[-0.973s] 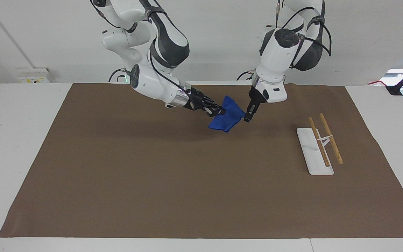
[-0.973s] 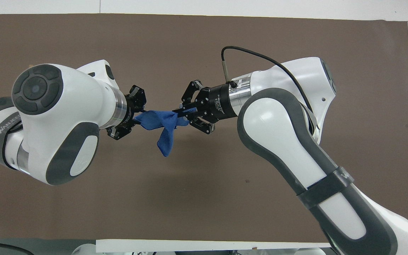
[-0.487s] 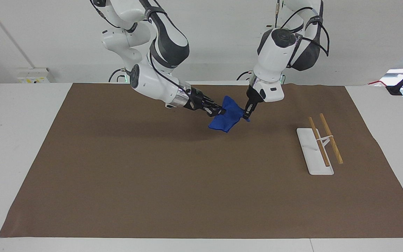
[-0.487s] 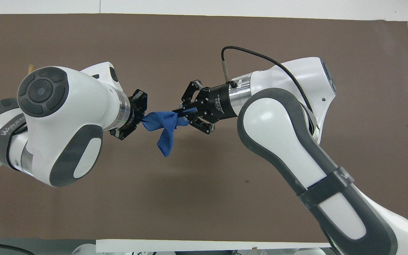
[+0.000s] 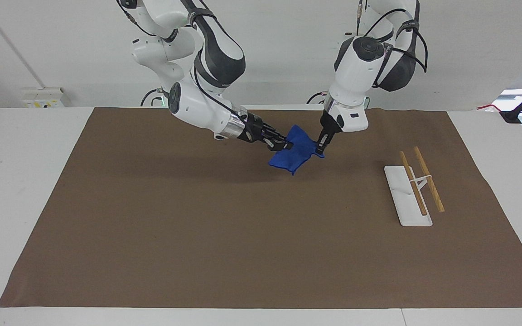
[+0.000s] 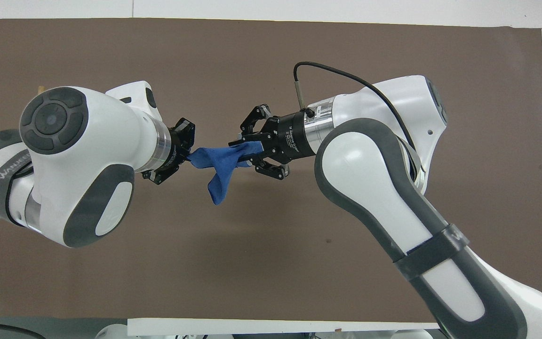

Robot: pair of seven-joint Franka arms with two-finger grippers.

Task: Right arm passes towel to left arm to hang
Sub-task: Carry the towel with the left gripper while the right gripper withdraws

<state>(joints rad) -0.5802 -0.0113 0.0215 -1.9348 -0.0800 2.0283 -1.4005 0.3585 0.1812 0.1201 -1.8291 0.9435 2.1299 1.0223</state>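
The blue towel (image 5: 295,151) hangs bunched in the air over the brown mat, stretched between the two grippers, with a loose end drooping down (image 6: 217,188). My left gripper (image 5: 321,149) (image 6: 188,157) is shut on the towel's end toward the left arm. My right gripper (image 5: 287,145) (image 6: 244,151) is at the towel's other end. Its fingers stand apart, with the cloth still lying between them. The white rack (image 5: 406,194) with two wooden bars stands on the mat toward the left arm's end of the table.
A brown mat (image 5: 197,235) covers most of the white table. In the overhead view the left arm hides the rack, except for a tip of one wooden bar (image 6: 41,88).
The left gripper moved in and closed on the towel's end. Since then the right gripper's fingers have spread apart around the cloth. The towel hangs in nearly the same place.
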